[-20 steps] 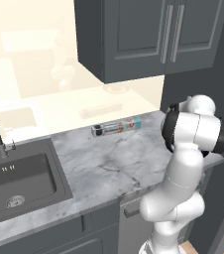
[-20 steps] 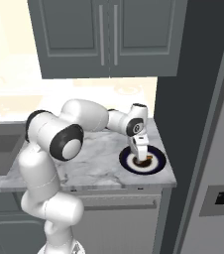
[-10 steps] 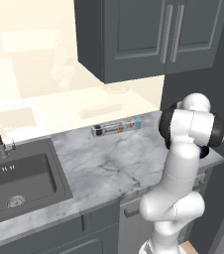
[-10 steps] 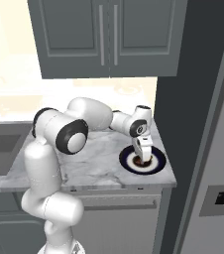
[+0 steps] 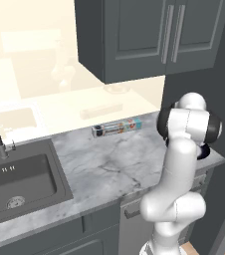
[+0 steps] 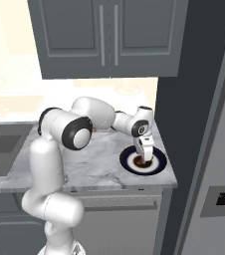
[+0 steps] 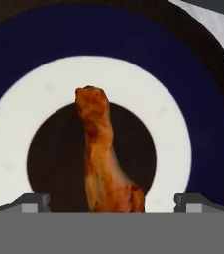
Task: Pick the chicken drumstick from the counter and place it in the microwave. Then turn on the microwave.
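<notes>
Hand view: chicken drumstick (image 7: 106, 158) lies frame centre on dark round plate (image 7: 208, 99), thick end lowest, between the spread fingertips (image 7: 32, 202); gripper (image 6: 144, 158) unclenched, low over plate at right end of counter (image 6: 97, 167); advise centring on thick end, descending squarely, closing gently.

Glossy white rounded arm (image 6: 59, 164) with dark joints.

The arm's elbow has swung rightward — the end effector (image 6: 144, 158) stays low over the dark round plate (image 6: 158, 162).
</notes>
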